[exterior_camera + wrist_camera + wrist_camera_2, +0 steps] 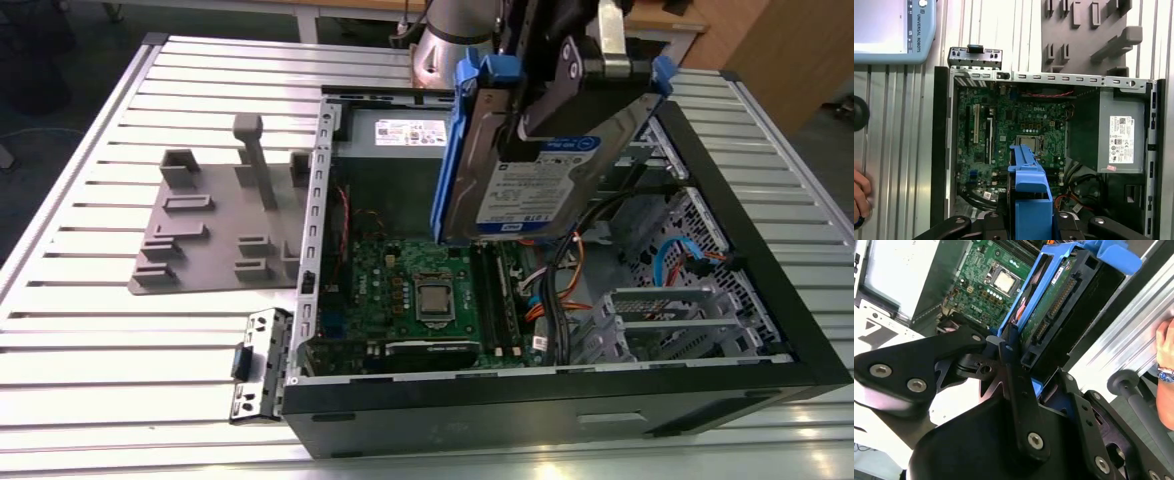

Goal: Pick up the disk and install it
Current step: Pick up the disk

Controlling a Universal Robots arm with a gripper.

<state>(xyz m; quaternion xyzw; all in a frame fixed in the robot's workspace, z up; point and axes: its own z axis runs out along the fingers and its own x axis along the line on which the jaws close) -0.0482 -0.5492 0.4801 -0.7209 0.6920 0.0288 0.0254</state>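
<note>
The jaws are clamped on the disk (534, 185), with one black finger (1016, 385) pressed against its blue carrier rail in the second wrist view. The disk is held aloft and steeply tilted, label turned toward the exterior view, above the open computer case (754, 300). In the first wrist view its blue rail (1026, 195) is seen hanging over the motherboard (1004, 135). In the exterior view the motherboard is found at six o'clock of the disk and the grey power supply (400, 135) at ten o'clock. Out on the counter (94, 340), a grey fixture plate (200, 230) is laid at nine o'clock of the case, and a small metal cage (260, 365) at seven o'clock. A person's hand (861, 192) is seen on the counter.
</note>
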